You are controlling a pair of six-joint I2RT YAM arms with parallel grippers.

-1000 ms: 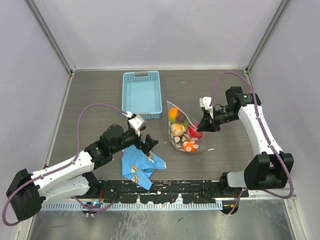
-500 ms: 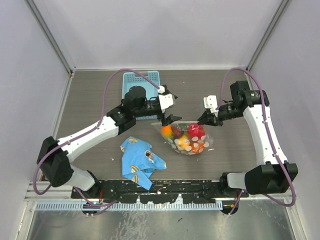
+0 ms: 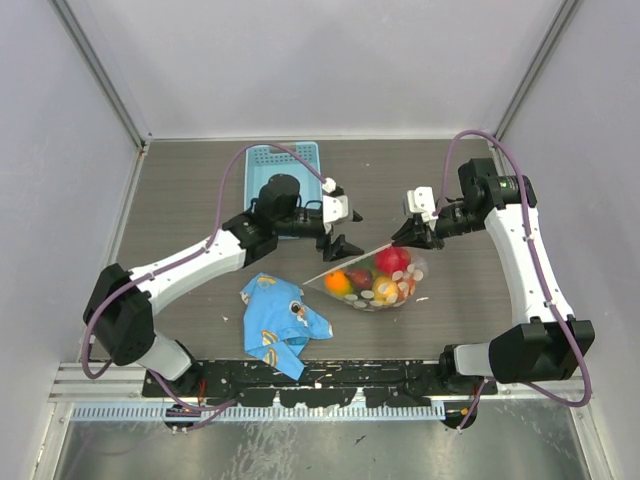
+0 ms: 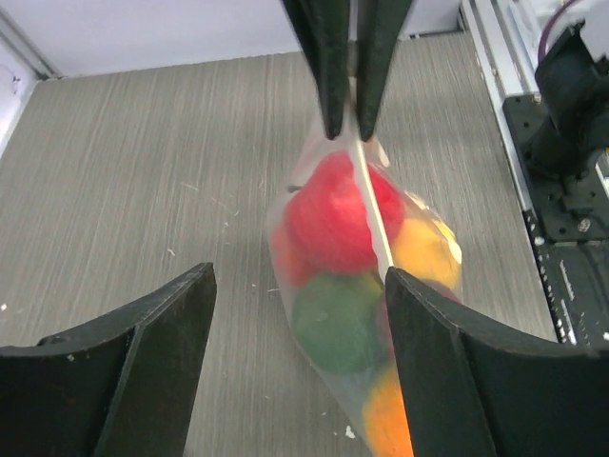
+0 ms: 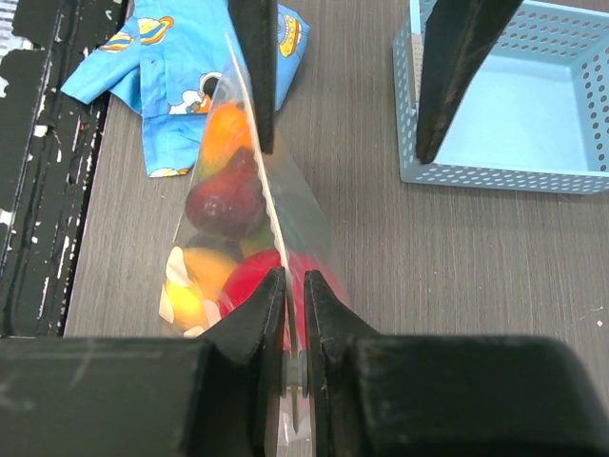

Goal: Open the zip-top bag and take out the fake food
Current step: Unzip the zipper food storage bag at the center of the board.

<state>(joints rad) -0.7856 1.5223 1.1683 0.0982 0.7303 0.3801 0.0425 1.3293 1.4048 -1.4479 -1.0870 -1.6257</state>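
The zip-top bag (image 3: 375,282) stands on its side on the table, its white zip strip (image 3: 350,265) running along the top. Inside lies the fake food: a red piece (image 3: 392,260), an orange one (image 3: 338,283), a dark purple one (image 3: 360,277) and a yellow one (image 3: 386,291). My right gripper (image 3: 410,236) is shut on the right end of the zip strip (image 5: 276,228) and holds it up. My left gripper (image 3: 344,231) is open by the middle of the zip strip. In the left wrist view the bag (image 4: 357,314) sits between its fingers (image 4: 433,352).
A light blue slotted basket (image 3: 258,160) stands behind the left arm, partly hidden by it. A blue cartoon-print cloth (image 3: 280,322) lies crumpled near the front edge, left of the bag. Both also show in the right wrist view: the basket (image 5: 533,105) and the cloth (image 5: 157,86).
My left arm swung from the cloth up past the basket, and its open gripper came to the middle of the bag's zip strip. My right gripper turned the bag and stretched the zip edge.
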